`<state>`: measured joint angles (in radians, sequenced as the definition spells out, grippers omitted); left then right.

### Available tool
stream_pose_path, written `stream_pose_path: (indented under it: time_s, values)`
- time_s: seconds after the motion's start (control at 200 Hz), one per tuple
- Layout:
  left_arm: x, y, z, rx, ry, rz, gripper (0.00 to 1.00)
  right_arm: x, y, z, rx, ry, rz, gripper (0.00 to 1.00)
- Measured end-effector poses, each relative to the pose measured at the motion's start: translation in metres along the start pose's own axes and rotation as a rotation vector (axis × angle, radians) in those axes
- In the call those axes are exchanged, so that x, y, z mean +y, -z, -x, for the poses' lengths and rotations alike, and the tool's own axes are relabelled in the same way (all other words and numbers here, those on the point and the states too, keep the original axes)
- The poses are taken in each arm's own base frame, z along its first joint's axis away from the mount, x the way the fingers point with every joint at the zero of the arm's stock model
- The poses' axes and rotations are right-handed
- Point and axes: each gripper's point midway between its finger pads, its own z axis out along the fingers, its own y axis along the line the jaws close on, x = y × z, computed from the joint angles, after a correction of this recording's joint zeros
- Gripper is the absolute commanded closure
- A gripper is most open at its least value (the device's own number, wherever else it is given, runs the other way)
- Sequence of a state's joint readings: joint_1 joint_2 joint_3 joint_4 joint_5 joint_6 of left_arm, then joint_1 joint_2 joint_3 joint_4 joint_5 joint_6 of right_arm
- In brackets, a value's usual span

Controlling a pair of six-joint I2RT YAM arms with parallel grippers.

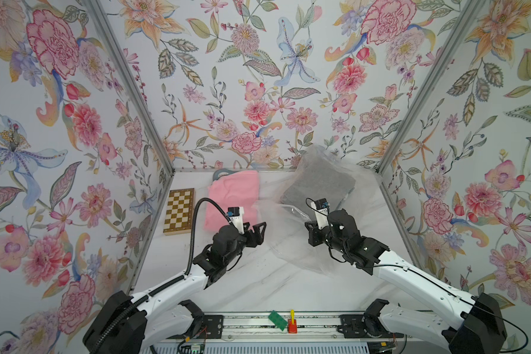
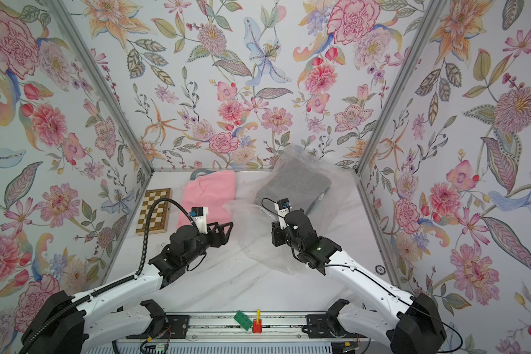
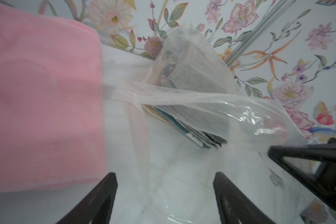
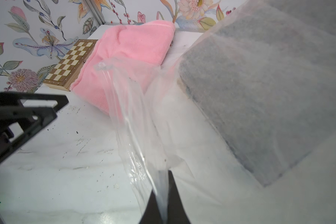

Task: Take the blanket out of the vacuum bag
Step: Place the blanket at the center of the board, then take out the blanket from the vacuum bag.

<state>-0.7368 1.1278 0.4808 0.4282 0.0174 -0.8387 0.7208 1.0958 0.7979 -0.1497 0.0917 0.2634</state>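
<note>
Vacuum bag, one: clear film, spreading from the far right corner of the tabletop to its middle, holding one folded grey blanket.
Pink blanket, one: folded, far edge, outside the bag.
Chessboard, one: left edge, beside the pink blanket.
Tools, two: right tool pinching the bag's film; left tool jaws apart, just beside the bag.

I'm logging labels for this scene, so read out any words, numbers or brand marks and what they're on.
No text here can be read.
Wooden folding chessboard: tiny marks along its border, too small to read.
Clear crinkly plastic vacuum bag, folded pink fleece blanket: no print visible.
</note>
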Motion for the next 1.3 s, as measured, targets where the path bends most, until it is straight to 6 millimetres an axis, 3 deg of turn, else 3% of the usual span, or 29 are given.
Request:
stream_pose_path:
  time_s: [0.085,0.155,0.315,0.43,0.56,0.711,0.941,1.146,1.301]
  values:
    - [-0.026,-0.010,-0.020,0.025,0.058,-0.076,0.24,0.002,0.002,0.005,-0.018,0.025,-0.012,1.00]
    - [-0.037,-0.022,-0.031,0.024,0.126,-0.111,0.29,0.004,0.003,0.007,-0.027,0.049,-0.022,1.00]
    - [-0.042,-0.056,-0.061,0.031,0.302,-0.165,0.34,0.011,0.006,0.010,-0.051,0.105,-0.035,1.00]
    - [-0.047,-0.080,-0.078,0.040,0.422,-0.200,0.32,0.016,0.009,0.016,-0.081,0.136,-0.039,1.00]
    - [-0.066,-0.098,-0.080,0.040,0.518,-0.265,0.26,0.019,0.013,0.023,-0.132,0.146,-0.033,1.00]
    - [-0.088,-0.118,-0.070,0.015,0.625,-0.349,0.28,0.019,0.017,0.024,-0.178,0.141,-0.021,1.00]
    - [-0.089,-0.140,-0.091,0.041,0.751,-0.374,0.30,0.021,0.019,0.024,-0.203,0.143,0.002,1.00]
    - [-0.118,-0.150,-0.072,0.022,0.823,-0.457,0.30,0.022,0.019,0.016,-0.206,0.143,0.023,1.00]
    - [-0.126,-0.166,-0.077,0.036,0.863,-0.470,0.30,0.026,0.019,0.016,-0.210,0.143,0.043,1.00]
